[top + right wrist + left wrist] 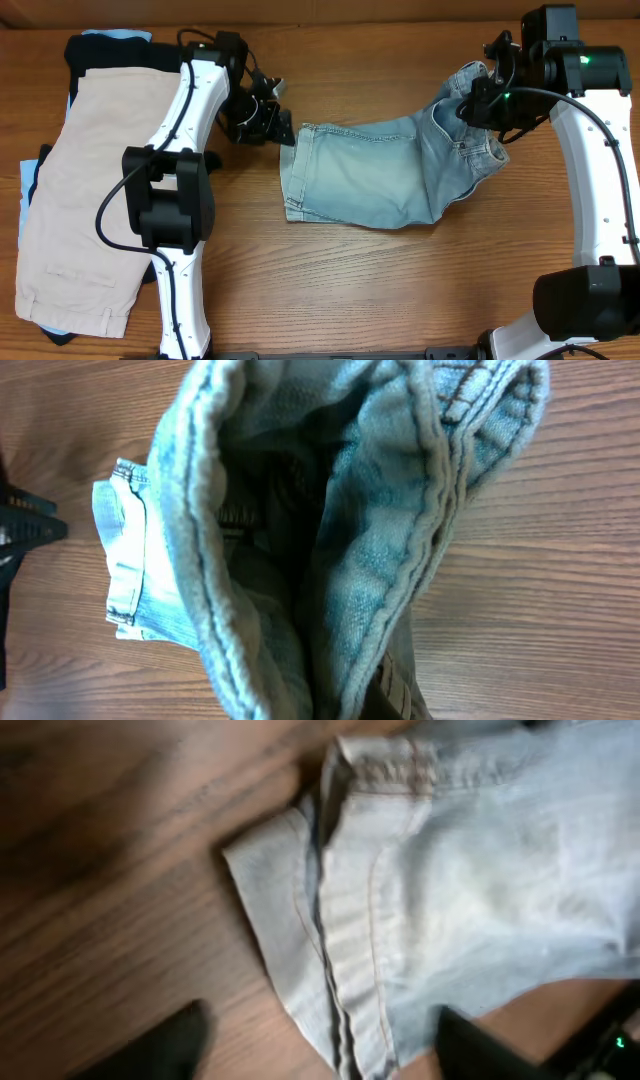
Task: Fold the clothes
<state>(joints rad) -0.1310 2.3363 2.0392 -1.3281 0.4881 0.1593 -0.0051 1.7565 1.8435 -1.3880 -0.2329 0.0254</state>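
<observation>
The faded light-blue denim shorts [370, 175] lie folded across the middle of the table, with the cuffed legs to the left and the waist to the right. My left gripper [268, 122] is open at the far corner of the leg cuff. In the left wrist view its two dark fingers [325, 1045] straddle the cuff edge [350, 920] without closing on it. My right gripper [478, 100] is shut on the waistband and holds it lifted and bunched. The denim [300, 540] fills the middle of the right wrist view.
Beige shorts [90, 190] lie flat on the left side of the table, on top of a black garment [95, 50] and pale-blue garments [27, 195]. The left arm [175, 200] reaches over the pile's right edge. Bare wood lies in front of the denim.
</observation>
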